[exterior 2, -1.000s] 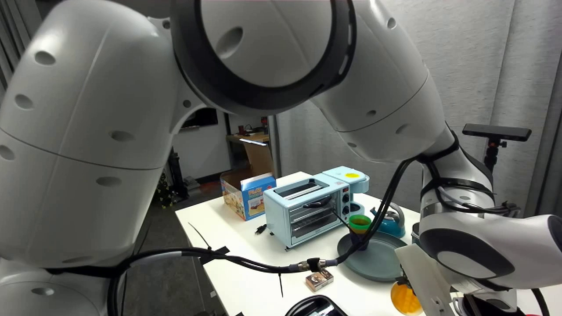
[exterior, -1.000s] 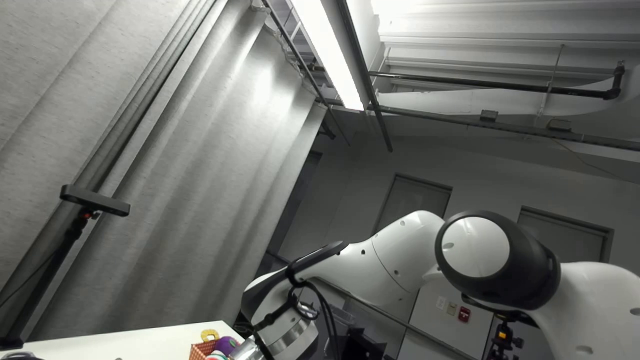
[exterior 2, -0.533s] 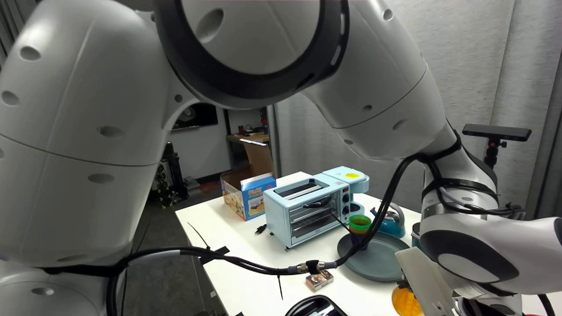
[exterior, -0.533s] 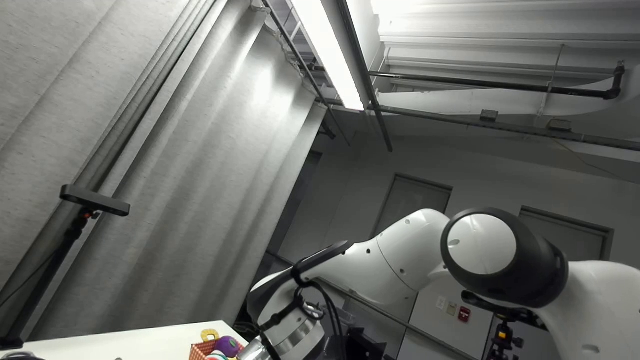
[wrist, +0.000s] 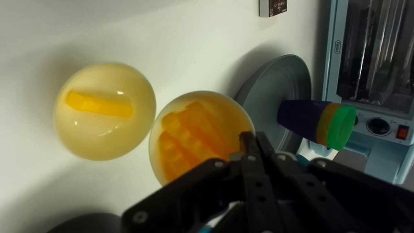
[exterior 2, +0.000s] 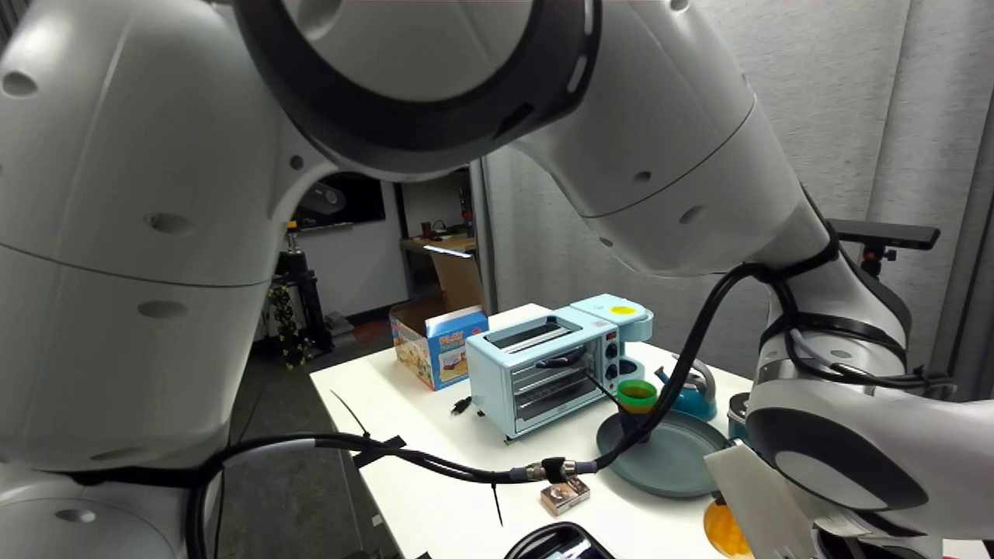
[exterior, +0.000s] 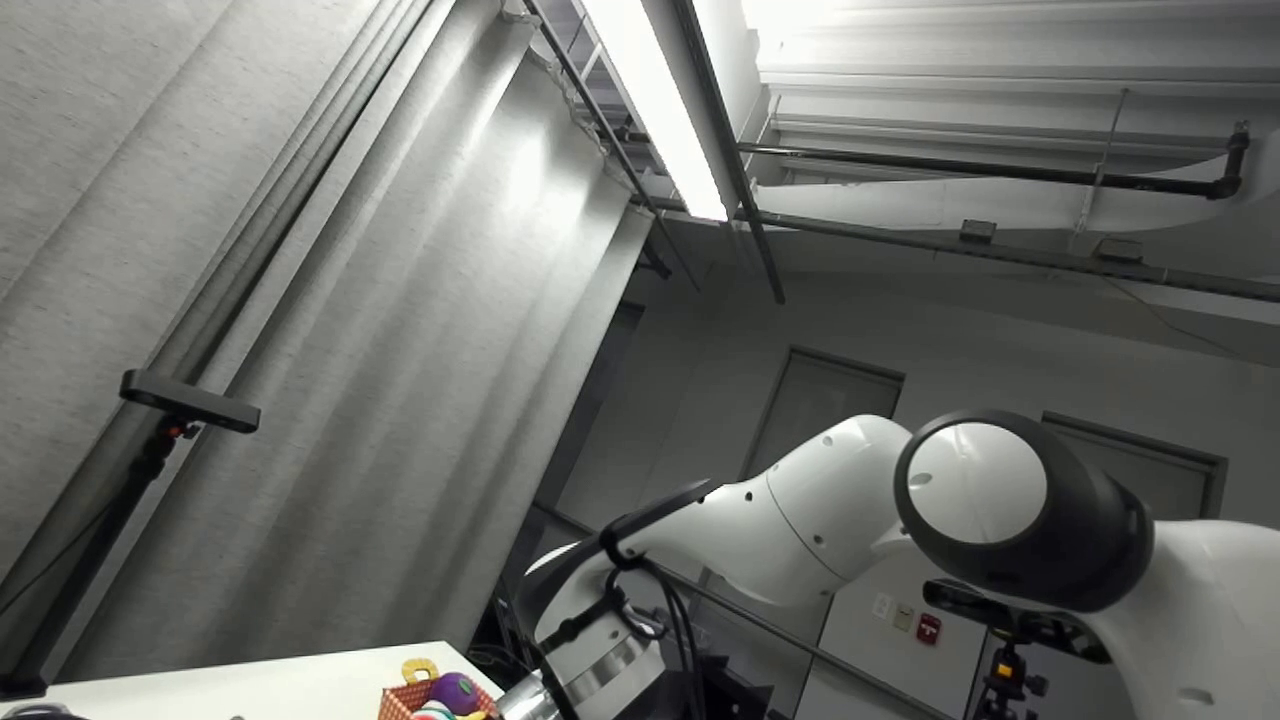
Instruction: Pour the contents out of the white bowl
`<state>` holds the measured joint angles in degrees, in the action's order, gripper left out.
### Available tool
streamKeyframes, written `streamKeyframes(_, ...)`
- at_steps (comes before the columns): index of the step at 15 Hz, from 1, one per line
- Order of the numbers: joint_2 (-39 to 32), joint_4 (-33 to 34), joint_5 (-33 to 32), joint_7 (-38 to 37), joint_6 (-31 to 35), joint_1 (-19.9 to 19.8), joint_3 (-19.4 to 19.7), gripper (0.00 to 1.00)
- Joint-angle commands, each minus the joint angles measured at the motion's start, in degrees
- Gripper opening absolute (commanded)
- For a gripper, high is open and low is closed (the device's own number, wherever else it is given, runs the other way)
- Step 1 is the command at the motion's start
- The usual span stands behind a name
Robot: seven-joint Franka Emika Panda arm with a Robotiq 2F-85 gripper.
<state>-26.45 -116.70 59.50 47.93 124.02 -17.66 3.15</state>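
In the wrist view, the black two-fingered gripper [wrist: 255, 135] is clamped on the right-hand rim of a round white bowl [wrist: 231, 108], over a white table [exterior 2: 458, 520]. Several ridged orange-yellow strips [wrist: 190, 139] lie in the bowl; how far it leans I cannot tell. Just to its left is a round, glossy cream bowl [wrist: 103, 139] with a single ridged yellow stick [wrist: 98, 105] inside. The two edges come very close in the view, but whether they touch is unclear. To the right, a stack of purple, orange and green cups [wrist: 302, 123] stands on a round grey plate [wrist: 258, 94]. In an exterior view, a light-blue toaster oven [exterior 2: 489, 384] stands on the far side of the plate, a blue kettle [exterior 2: 693, 402] is right of the oven, and a small brown box [exterior 2: 565, 494] lies nearer, left of the plate.
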Motion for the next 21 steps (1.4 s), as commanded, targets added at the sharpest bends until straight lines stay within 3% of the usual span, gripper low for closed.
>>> streamKeyframes(1,2.2,-2.34,4.17,5.26,-1.45,-0.39,0.43,0.01)
streamKeyframes(13,2.25,-2.84,9.28,9.9,-2.79,0.04,1.32,0.01)
streamKeyframes(21,2.21,-3.44,9.24,9.11,-2.23,0.63,2.04,0.01)
